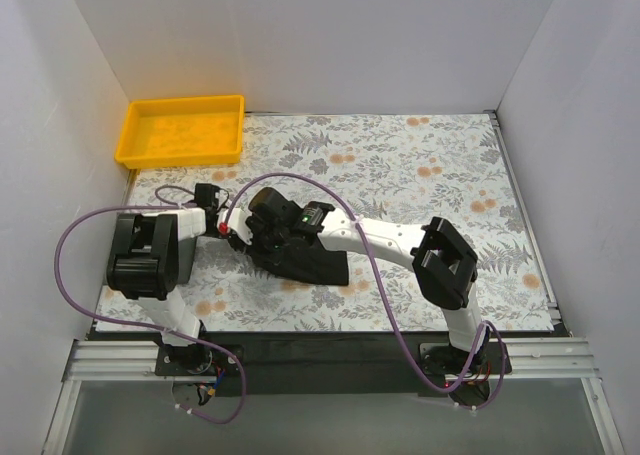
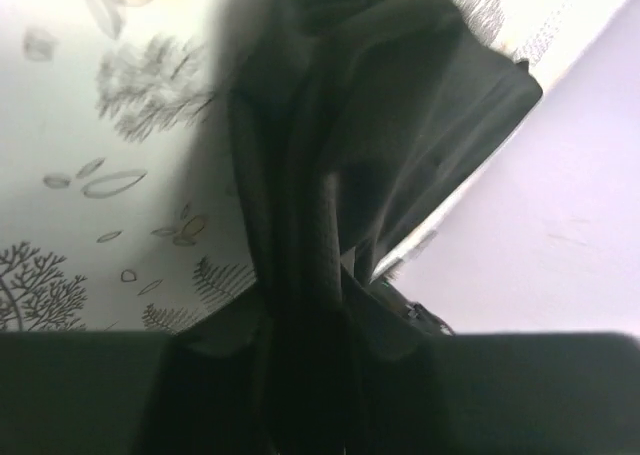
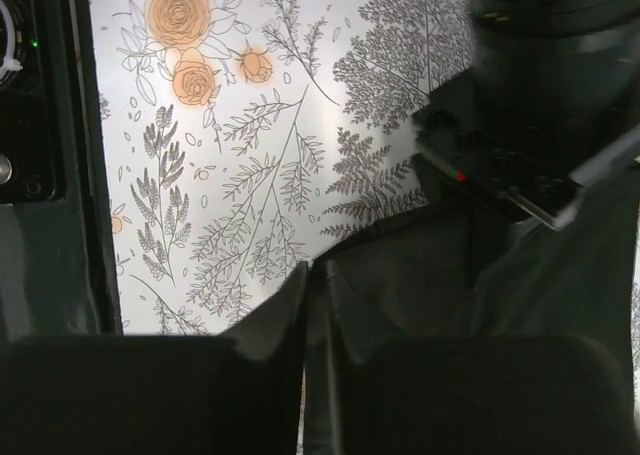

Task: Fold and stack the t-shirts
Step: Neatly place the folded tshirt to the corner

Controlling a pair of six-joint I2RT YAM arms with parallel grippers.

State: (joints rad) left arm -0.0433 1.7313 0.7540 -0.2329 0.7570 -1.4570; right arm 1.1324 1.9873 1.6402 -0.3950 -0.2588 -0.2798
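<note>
Pinches bunched black shirt (image 1: 310,261) with left gripper (image 2: 305,295), clamped tight; nips same shirt with right gripper (image 3: 310,280), likewise closed, well apart from yellow tray (image 1: 127,140).

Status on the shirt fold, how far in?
Done: one dark grey shirt, folded at the left. In hand: left gripper and right gripper both pinch the one black t-shirt, which lies bunched on the table. Remaining: fold it into a flat rectangle, then stack; no other unfolded shirts show.
</note>
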